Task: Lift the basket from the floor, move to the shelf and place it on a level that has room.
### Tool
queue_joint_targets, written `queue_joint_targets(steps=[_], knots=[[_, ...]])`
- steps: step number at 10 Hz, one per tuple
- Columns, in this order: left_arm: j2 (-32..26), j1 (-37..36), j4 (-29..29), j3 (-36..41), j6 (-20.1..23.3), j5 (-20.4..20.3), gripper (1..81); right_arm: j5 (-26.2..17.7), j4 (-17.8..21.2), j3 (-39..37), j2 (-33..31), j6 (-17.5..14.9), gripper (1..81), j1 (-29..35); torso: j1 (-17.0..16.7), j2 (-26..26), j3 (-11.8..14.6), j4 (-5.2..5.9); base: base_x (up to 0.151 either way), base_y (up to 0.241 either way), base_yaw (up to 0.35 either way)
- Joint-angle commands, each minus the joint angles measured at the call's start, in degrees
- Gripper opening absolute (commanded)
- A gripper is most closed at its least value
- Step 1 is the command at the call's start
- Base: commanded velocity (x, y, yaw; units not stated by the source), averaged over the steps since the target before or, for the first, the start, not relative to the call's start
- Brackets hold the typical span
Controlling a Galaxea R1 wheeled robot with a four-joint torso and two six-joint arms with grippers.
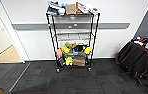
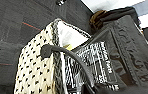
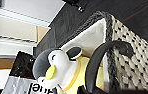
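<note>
The basket [image 2: 37, 72] is beige woven with dark flecks, a dark rim and a white lining. It hangs over the dark carpet floor [image 2: 7, 30]. Its dark loop handle [image 2: 70, 55] runs into my left gripper [image 2: 90, 88], which is shut on it. In the right wrist view the basket [image 3: 132, 57] holds a grey and white penguin toy [image 3: 57, 67] with yellow parts. The other handle [image 3: 102, 52] ends in my right gripper [image 3: 86, 90], also shut. Straight ahead stands the shelf [image 1: 95, 37]. Its level second from the top [image 1: 73, 36] is a bare wire grid.
The shelf's top tier carries boxes and blue cloth [image 1: 71, 8]. Colourful toys [image 1: 72, 50] fill the third tier, and a cardboard box [image 1: 79, 60] sits at the bottom. A dark office chair [image 1: 135, 58] stands at the right. A doorway to tan flooring [image 1: 7, 56] opens at the left.
</note>
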Motion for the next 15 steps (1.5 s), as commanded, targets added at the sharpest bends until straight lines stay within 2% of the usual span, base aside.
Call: queue_joint_targets(steps=[1,2,3,5,8,15], knots=[[-0.96,-6.07,0.06,3.82,-0.15,0.95,1.0,-2.42,-0.36,3.97,-0.83,0.74,1.0,5.77,0.0,0.0,3.5,0.0,0.0,0.0,0.0],[-1.13,-6.07,0.15,4.25,-0.15,0.86,1.0,-2.42,-0.45,3.97,-0.92,0.74,1.0,5.85,0.0,0.0,4.65,0.0,0.0,0.0,0.0],[-1.22,-6.07,0.15,4.61,-0.07,0.77,1.0,-2.43,-0.45,3.98,-0.83,0.74,1.0,5.77,-0.02,0.0,2.36,0.0,0.0,0.0,0.0],[-1.31,-6.07,0.15,4.61,-0.06,0.77,1.0,-2.42,-0.45,3.8,-0.83,0.74,1.0,5.68,-0.11,-0.05,3.31,0.0,0.0,0.0,0.0],[-1.4,-6.07,0.15,4.61,-0.06,0.77,1.0,-2.42,-0.45,3.36,-0.57,0.74,1.0,5.42,-0.13,-0.05,3.17,0.0,0.0,0.0,0.0],[-1.49,-5.99,0.5,4.97,-0.06,0.6,1.0,-2.42,-0.53,3.27,0.31,0.74,1.0,5.51,-0.29,-0.11,3.21,0.0,0.097,0.0,0.0]])
